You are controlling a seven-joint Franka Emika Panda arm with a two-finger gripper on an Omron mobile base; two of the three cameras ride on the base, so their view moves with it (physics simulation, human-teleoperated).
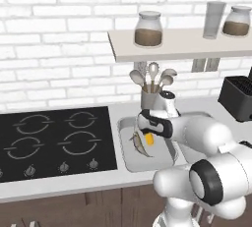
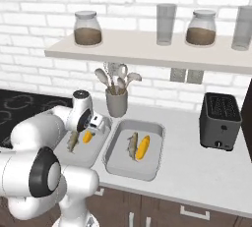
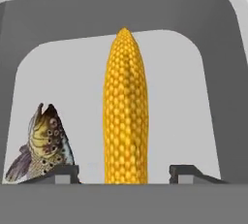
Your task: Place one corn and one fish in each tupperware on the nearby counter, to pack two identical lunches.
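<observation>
Two light-grey tupperware trays sit side by side on the pale counter (image 2: 197,172). In the left tupperware (image 2: 96,153) lie a fish (image 2: 74,142) and a corn (image 2: 87,136); the right tupperware (image 2: 153,135) likewise holds a fish (image 2: 132,146) and a corn (image 2: 142,148). My gripper (image 2: 91,128) hangs low over the left tray, pointing down at its corn. In the hand view the gripper (image 3: 126,174) is open, the corn (image 3: 126,111) lying between the fingertips (image 3: 65,174) with gaps on both sides, the fish head (image 3: 46,140) beside it. The left base view shows that tray (image 1: 129,164), fish (image 1: 139,145) and corn (image 1: 148,139).
A black cooktop (image 1: 54,140) lies left of the trays. A grey utensil cup (image 2: 116,102) stands just behind them. A black toaster (image 2: 221,120) sits on the counter to the right. A wall shelf (image 2: 147,49) with jars hangs above.
</observation>
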